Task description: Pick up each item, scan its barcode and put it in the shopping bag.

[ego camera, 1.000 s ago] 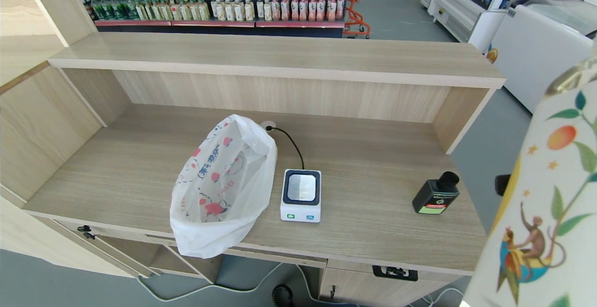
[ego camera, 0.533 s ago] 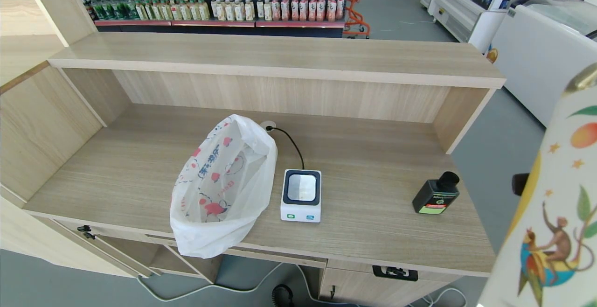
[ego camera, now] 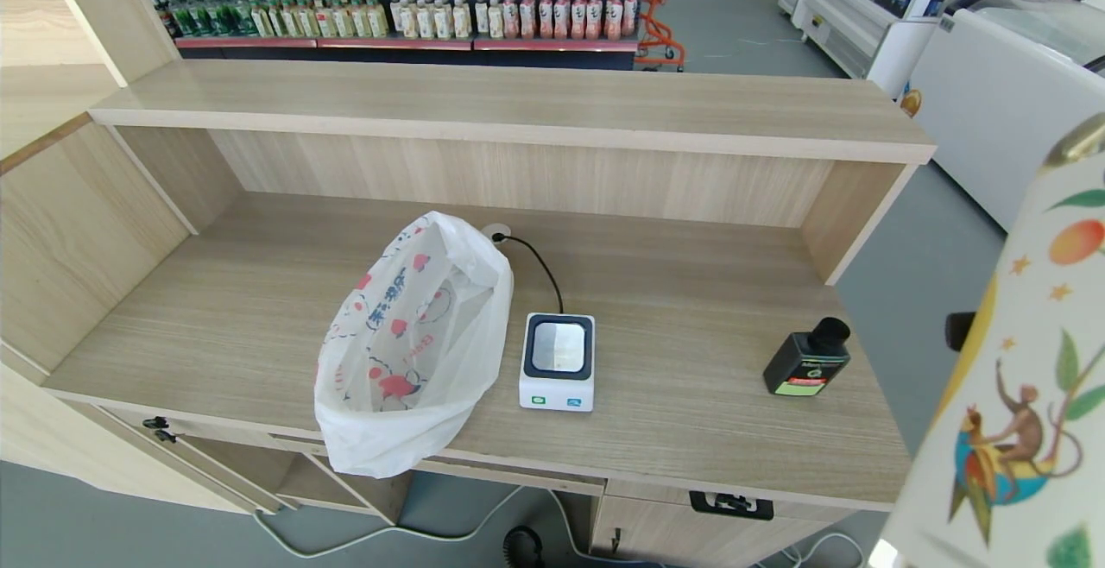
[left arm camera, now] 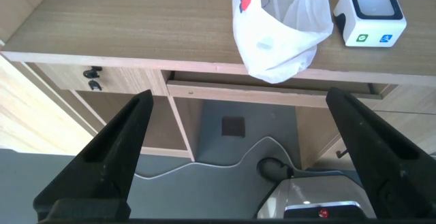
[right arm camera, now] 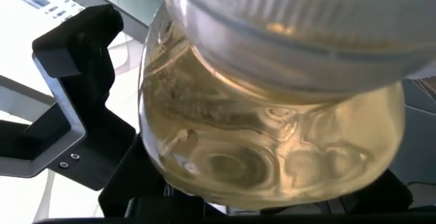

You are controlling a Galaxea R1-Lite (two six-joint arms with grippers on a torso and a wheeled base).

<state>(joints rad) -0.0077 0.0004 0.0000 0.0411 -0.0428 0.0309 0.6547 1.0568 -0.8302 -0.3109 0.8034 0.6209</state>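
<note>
A jar (ego camera: 1019, 378) with a white label of fruit, leaves and a monkey hangs close to the head camera, off the counter's right end. My right gripper (right arm camera: 238, 159) is shut on the jar (right arm camera: 272, 142), which holds golden liquid under a ribbed lid. The white printed shopping bag (ego camera: 414, 343) stands open at the counter's front, left of the white barcode scanner (ego camera: 558, 361). A small black bottle (ego camera: 807, 359) stands at the counter's right. My left gripper (left arm camera: 242, 159) is open and holds nothing, higher than the counter's front edge, near the shopping bag (left arm camera: 279, 26) and scanner (left arm camera: 371, 16).
The wooden counter (ego camera: 673, 309) has a raised back shelf and side walls. A black cable (ego camera: 539, 266) runs from the scanner to a hole behind the bag. Drawers and cables (left arm camera: 231, 163) lie under the counter front. Shop shelves and freezers stand behind.
The jar in my right gripper moved right and down in the head view, then came back slightly up and left. Nothing on the counter moved.
</note>
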